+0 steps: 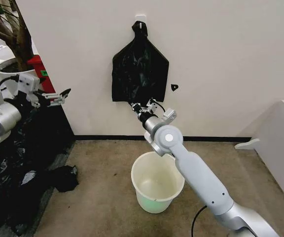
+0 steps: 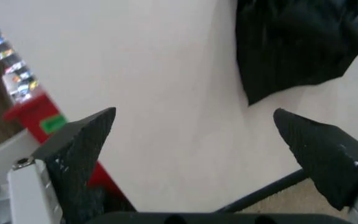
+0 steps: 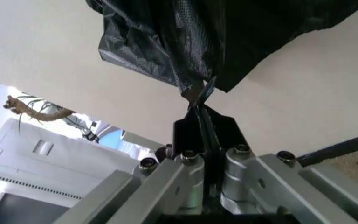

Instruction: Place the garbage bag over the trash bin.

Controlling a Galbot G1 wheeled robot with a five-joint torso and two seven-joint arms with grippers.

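At the far left, a large white plant pot (image 1: 9,69) holding a brown-stemmed plant is seen, with a red box (image 1: 37,66) just behind it against the wall. Below these, a big heap of black plastic sheeting (image 1: 18,163) is spread over the floor along the left side. The left gripper (image 1: 58,97) is held above this heap, near the wall's corner; its two dark fingers (image 2: 79,140) are spread wide apart with nothing between them.

Toward the centre, the thin, glossy black plastic garbage bag (image 1: 139,69) is hung flat against the cream wall from a small white hook (image 1: 140,19), its knotted top at the hook and its wrinkled body widening downward. The right gripper (image 1: 138,105) is raised to the bag's lower edge, and its fingers (image 3: 197,128) are clenched on a pinched fold of the bag's bottom edge.

On the carpet below, near the wall, the round white plastic trash bin (image 1: 154,185) with a pale green base is stood upright and open, partly crossed by the right arm. The bag and the bin are well apart.
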